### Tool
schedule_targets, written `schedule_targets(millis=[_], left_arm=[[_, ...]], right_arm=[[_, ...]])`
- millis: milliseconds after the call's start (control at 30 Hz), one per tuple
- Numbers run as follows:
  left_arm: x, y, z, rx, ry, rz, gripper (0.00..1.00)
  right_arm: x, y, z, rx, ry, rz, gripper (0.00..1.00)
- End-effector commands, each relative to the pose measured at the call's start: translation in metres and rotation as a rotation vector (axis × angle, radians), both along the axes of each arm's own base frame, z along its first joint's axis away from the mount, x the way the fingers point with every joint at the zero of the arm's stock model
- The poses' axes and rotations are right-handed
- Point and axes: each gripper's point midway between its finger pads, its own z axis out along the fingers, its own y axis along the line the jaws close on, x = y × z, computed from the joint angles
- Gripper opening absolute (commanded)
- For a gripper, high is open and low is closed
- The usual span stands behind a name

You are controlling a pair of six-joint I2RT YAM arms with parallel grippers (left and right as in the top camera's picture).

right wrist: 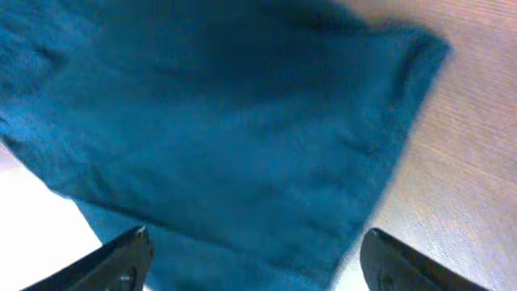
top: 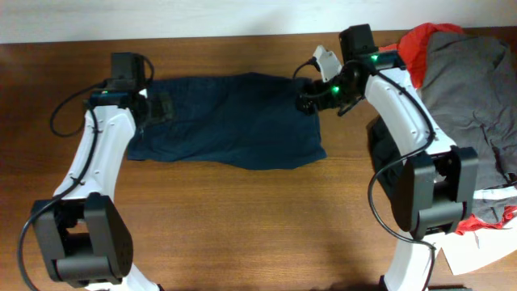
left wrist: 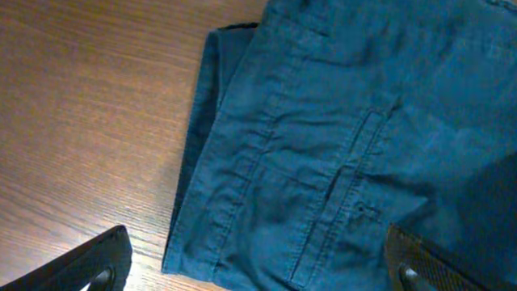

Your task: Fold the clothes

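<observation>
Navy-blue shorts [top: 230,117] lie flat beneath both pincers: left gripper [top: 160,107] over the pocket end, right gripper [top: 309,101] over the opposite edge, each with jaws wide apart, empty.

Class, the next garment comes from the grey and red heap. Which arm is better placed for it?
Probably right: the right gripper, jaws open, hovers at the navy shorts' end nearest the heap; the left gripper is at the far end.

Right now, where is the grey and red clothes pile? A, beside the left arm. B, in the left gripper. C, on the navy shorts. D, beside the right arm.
D: overhead, the grey and red pile lies beside the right arm, apart from the navy shorts.
</observation>
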Motion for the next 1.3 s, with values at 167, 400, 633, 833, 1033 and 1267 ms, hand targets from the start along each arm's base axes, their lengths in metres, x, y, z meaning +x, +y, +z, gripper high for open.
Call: schedule_targets(millis=[167, 400, 633, 833, 1033, 1267], left_arm=[[0.010, -0.005, -0.006, -0.085, -0.014, -0.083, 0.99], [0.008, 0.012, -0.036, -0.082, 0.053, -0.070, 0.99], [0.000, 0.060, -0.041, -0.166, 0.045, 0.036, 0.75], [0.004, 0.067, -0.038, -0.194, 0.010, 0.045, 0.34], [0.021, 0.071, -0.030, -0.176, -0.065, 0.036, 0.21], [0.038, 0.041, -0.033, -0.260, -0.125, -0.219, 0.25]], right_arm=[[0.001, 0.046, -0.001, 0.007, -0.043, 0.037, 0.84], [-0.014, 0.008, -0.012, -0.001, 0.092, -0.039, 0.88], [0.001, 0.020, -0.023, 0.037, 0.092, -0.091, 0.11], [0.002, 0.020, -0.081, 0.017, 0.195, -0.113, 0.04], [0.013, 0.006, -0.114, -0.009, 0.206, -0.146, 0.04], [0.018, 0.001, -0.129, -0.008, 0.211, -0.158, 0.04]])
